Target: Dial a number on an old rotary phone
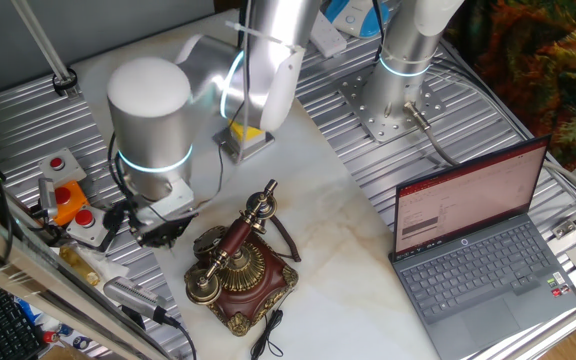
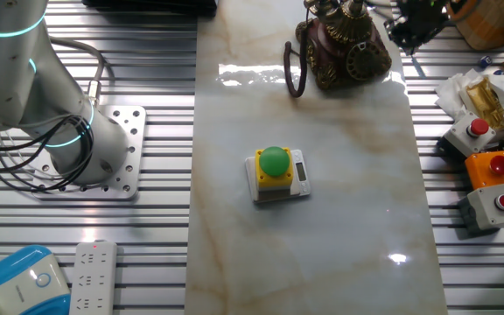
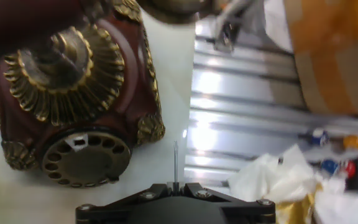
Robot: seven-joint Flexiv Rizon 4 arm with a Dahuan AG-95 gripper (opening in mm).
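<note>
The old rotary phone [image 1: 243,268] stands near the edge of the marble slab, dark red-brown wood with brass trim, and its handset [image 1: 240,240] rests on the cradle. The phone [image 2: 346,48] shows at the top of the other fixed view. In the hand view its brass dial [image 3: 86,158] faces the camera at lower left. My gripper [image 3: 175,186] is shut on a thin metal rod [image 3: 175,162] that points forward. The rod's tip is to the right of the dial, apart from it, over the slab's edge. The gripper [image 1: 161,230] hangs just left of the phone.
A yellow box with a green button [image 2: 276,169] sits mid-slab. Grey and orange boxes with red buttons [image 2: 488,166] and crumpled paper [image 3: 272,180] lie on the ribbed metal beside the phone. An open laptop [image 1: 478,240] stands on the far side. The black cord [image 2: 292,70] loops beside the phone.
</note>
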